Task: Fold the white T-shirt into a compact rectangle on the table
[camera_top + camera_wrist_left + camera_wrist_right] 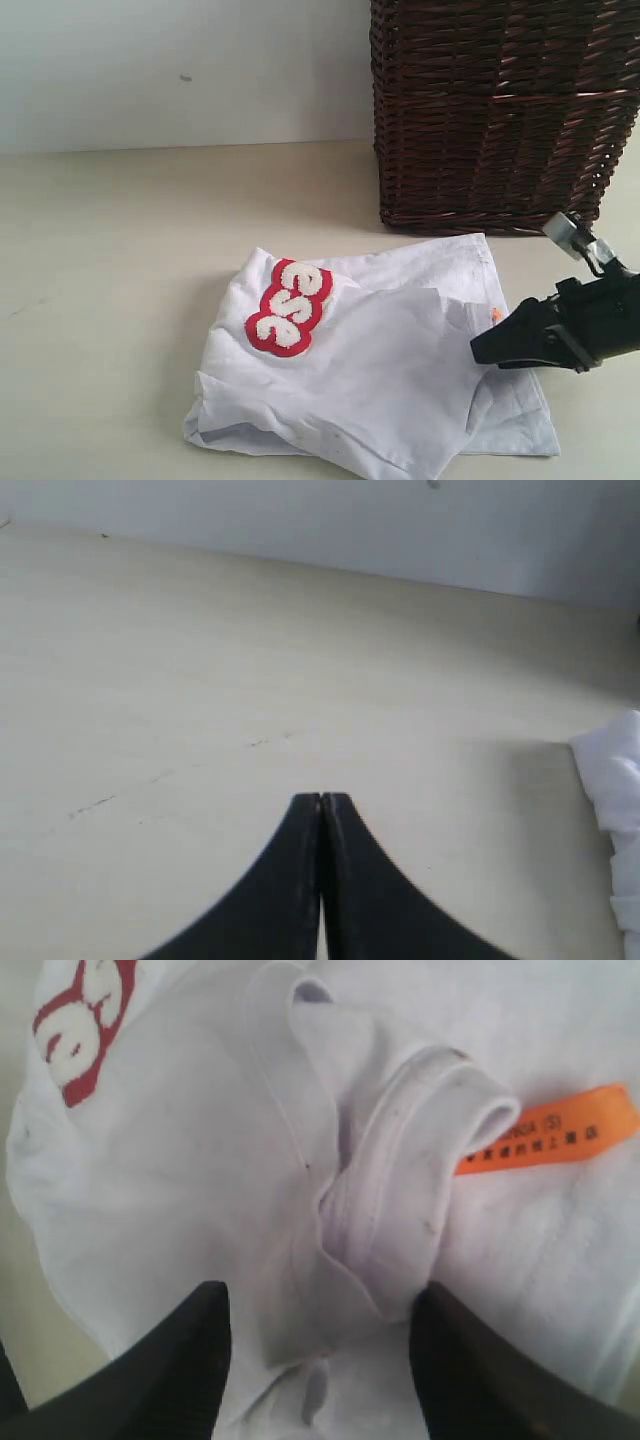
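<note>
- The shirt (380, 380) lies partly folded and rumpled on the table (100, 250), right of centre. Its lettering (288, 308) faces up near the left side.
- Your right claw (320, 1300) is spread and set astride the bunched collar (400, 1140). No pinch on the cloth is visible. An orange tag (560, 1125) lies just beside the collar.
- Your left claw (321, 800) is pressed together and holds nothing. It hangs over bare table, apart from the shirt's edge.
- Risk: the collar ridge is several layers thick. If you close there, you will likely gather more than the top layer, and the whole bundle may lift instead of one flap.
- Risk: nothing pins the shirt. A pull from the right claw alone may drag it across the table and open the folds already made.
- Risk: the tag sits close to one claw finger and could be caught with the collar, skewing the grip.
- Risk: the folds are loose and puffed, so any sideways sweep could roll them out of line.
- Edges: the basket (500, 110) stands just behind the shirt's far edge, leaving the right arm little room to carry cloth away from you.
- Edges: the shirt's near edge runs close to the bottom of the exterior view. The table's front edge is not visible, so judge that margin with care.
- Open room: broad bare table lies left of the shirt. That is your safest direction for a fold or a shift.
</note>
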`<state>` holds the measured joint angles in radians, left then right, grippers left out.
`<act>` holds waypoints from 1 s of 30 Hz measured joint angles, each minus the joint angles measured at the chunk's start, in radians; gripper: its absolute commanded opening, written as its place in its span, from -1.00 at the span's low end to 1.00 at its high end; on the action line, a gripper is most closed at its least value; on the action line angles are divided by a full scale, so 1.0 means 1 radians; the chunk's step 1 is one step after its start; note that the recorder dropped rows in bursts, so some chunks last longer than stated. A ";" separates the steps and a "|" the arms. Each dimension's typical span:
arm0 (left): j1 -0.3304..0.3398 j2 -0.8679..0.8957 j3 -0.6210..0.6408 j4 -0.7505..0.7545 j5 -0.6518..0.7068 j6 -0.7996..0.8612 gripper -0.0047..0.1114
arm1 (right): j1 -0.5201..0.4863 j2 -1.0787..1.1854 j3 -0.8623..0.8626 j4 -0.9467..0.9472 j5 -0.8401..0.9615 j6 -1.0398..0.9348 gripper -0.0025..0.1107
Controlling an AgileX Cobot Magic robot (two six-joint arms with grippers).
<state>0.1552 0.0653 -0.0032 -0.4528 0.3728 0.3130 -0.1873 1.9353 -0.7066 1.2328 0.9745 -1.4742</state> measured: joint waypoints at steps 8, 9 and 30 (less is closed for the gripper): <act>0.000 0.000 0.000 0.000 0.000 0.000 -0.92 | 0.000 0.046 -0.002 0.050 0.031 -0.013 -0.05; 0.000 0.000 0.000 0.000 0.000 0.000 -0.92 | 0.000 0.056 -0.002 0.050 0.032 -0.013 -0.08; 0.000 0.000 0.000 0.000 0.000 0.000 -0.92 | 0.000 0.045 -0.076 0.144 0.053 -0.062 -0.96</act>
<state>0.1552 0.0653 -0.0032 -0.4528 0.3728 0.3130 -0.1873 1.9806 -0.7825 1.3763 1.0271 -1.5361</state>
